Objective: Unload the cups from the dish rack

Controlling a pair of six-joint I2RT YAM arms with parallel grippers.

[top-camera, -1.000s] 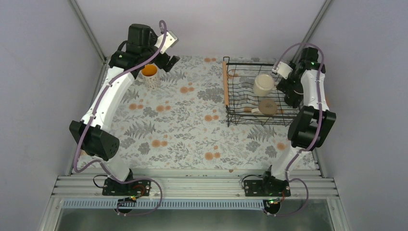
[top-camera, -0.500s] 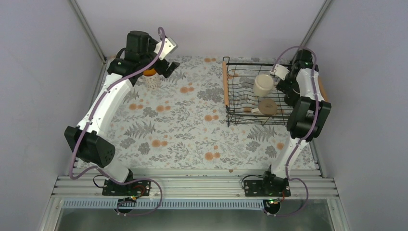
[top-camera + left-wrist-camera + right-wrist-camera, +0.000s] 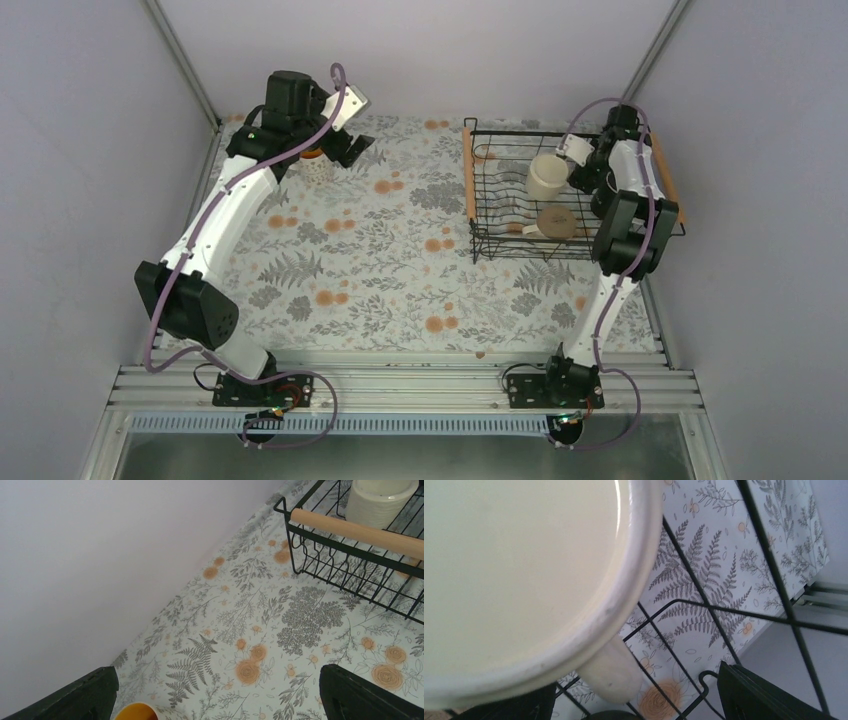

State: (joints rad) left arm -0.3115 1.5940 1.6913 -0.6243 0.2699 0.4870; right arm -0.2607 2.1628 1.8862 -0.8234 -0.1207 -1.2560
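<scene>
Cups sit in two places; the tall cream cup (image 3: 547,176) and the beige cup (image 3: 556,222) are inside the dish rack (image 3: 510,215), which stands at the far right of the desk (image 3: 400,290); the beige cup is the nearer one. The patterned cup (image 3: 316,166) with the orange inside stands on the desk at the far left, well apart from the rack; the left jaws hang over it, wide apart and holding nothing. The right jaws reach into the rack from the right; they are apart too, with the cream cup's handle (image 3: 609,675) between them; one finger (image 3: 774,700) is clear of the cup; the other is mostly hidden behind it.
</scene>
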